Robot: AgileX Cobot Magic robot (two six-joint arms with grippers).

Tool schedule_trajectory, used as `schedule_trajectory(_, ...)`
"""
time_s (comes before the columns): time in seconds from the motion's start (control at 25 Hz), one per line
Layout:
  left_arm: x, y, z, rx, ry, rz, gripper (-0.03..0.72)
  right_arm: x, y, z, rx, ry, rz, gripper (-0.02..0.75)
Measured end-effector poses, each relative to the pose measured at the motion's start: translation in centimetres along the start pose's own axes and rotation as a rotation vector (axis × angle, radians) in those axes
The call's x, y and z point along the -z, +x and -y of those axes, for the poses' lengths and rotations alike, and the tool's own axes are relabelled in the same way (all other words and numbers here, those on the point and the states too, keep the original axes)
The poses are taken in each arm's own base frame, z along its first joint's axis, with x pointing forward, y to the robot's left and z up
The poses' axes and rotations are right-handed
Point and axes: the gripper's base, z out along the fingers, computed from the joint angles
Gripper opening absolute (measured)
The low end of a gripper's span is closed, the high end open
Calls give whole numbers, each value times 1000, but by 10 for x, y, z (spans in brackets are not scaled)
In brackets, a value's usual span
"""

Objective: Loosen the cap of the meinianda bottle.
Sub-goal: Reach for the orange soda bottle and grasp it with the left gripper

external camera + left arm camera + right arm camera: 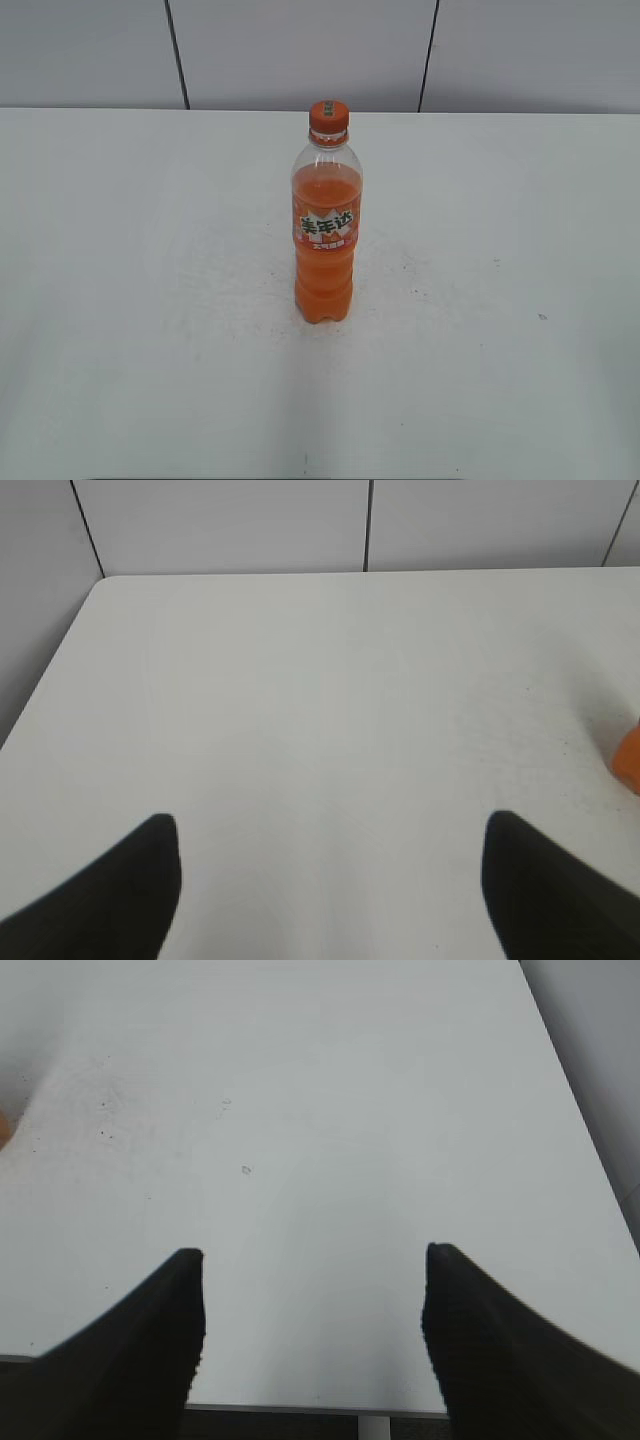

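The meinianda bottle [324, 235] stands upright at the middle of the white table [120, 300], with orange liquid and an orange label. Its orange cap [328, 116] sits on the neck. No gripper shows in the exterior view. In the left wrist view my left gripper [330, 835] is open and empty over bare table; a sliver of the bottle [629, 758] shows at the right edge. In the right wrist view my right gripper [313, 1265] is open and empty above the table's front edge; a bit of orange [4, 1128] shows at the far left.
A grey panelled wall [300, 50] stands behind the table. The table's left edge [50, 680] shows in the left wrist view, its right edge [580, 1110] and front edge [310, 1410] in the right wrist view.
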Motion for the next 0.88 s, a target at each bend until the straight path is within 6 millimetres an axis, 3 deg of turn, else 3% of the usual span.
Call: schedule_trajectory(0.88,0,0,0,0,0,0,561,0,0,0,-5,-2,1,513)
